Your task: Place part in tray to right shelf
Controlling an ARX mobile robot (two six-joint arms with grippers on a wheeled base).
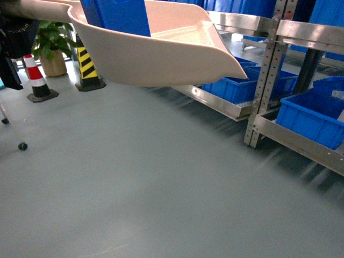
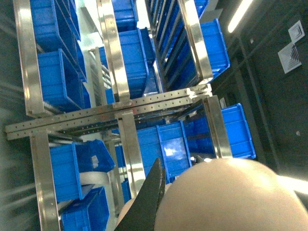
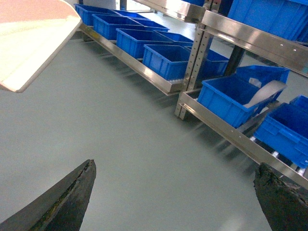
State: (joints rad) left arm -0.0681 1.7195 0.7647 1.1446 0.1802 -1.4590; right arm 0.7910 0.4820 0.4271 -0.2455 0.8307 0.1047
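The cream tray (image 1: 161, 59) is hanging high in the head view, its scooped lip pointing toward the right shelf (image 1: 279, 134). A bright-blue object (image 1: 121, 16) is standing in the tray against its back wall; the frame is cutting off its top, so I cannot tell whether it is the part. The tray's lower edge is riding clear above the grey floor (image 1: 134, 188), which is lying open from beneath the tray out to the shelf's front rail (image 1: 301, 142).

On the shelf's bottom level, blue crates (image 1: 312, 115) are sitting in a row just behind the front rail. A perforated steel upright (image 1: 266, 75) is standing between two bays. Far from the shelf, beyond the tray's back corner, a red-and-white cone (image 1: 36, 80), a yellow-and-black post (image 1: 86, 67) and a potted plant (image 1: 51, 43) are lining the floor's edge.

The right gripper (image 3: 175, 197) is spreading wide, its two dark fingertips (image 3: 62, 202) sitting at opposite lower corners of the wrist view with bare floor between them and nothing held. The left gripper (image 2: 163, 197) is showing one dark finger pressed along the tray's rounded underside (image 2: 226, 197); it is standing nearly closed.
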